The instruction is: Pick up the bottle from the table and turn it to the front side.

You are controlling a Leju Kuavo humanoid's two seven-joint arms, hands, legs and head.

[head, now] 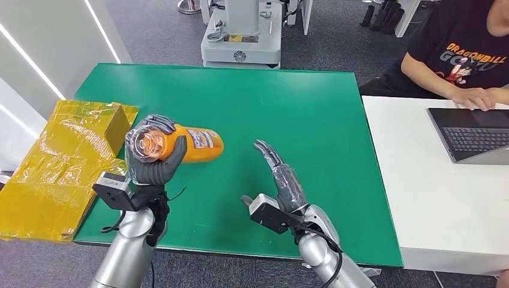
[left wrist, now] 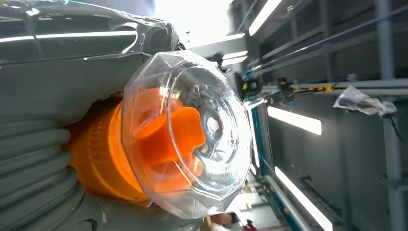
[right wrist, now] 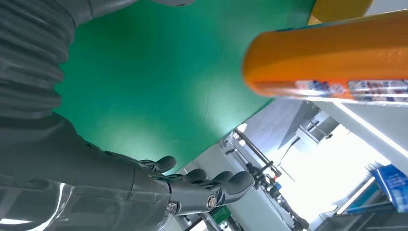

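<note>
Two robot hands show above a green bench (head: 300,108). Left hand (head: 150,159) grips an orange bottle (head: 195,146) by its clear-capped end, held sideways off the bench. Right hand (head: 282,177) is released, fingers apart, just beside the bottle's base.

Green surface with yellow wrapped packaging at one side, a person at a laptop at the other.

The green surface (head: 288,114) carries a yellow box (head: 108,123) standing on crinkled yellow plastic sheeting (head: 42,180) that hangs over its left edge. To the right stands a white table (head: 444,198), where a person in a black printed T-shirt (head: 456,54) rests a hand on a dark laptop (head: 474,135). Beyond the far edge, grey machinery (head: 240,33) stands on grey carpet.
</note>
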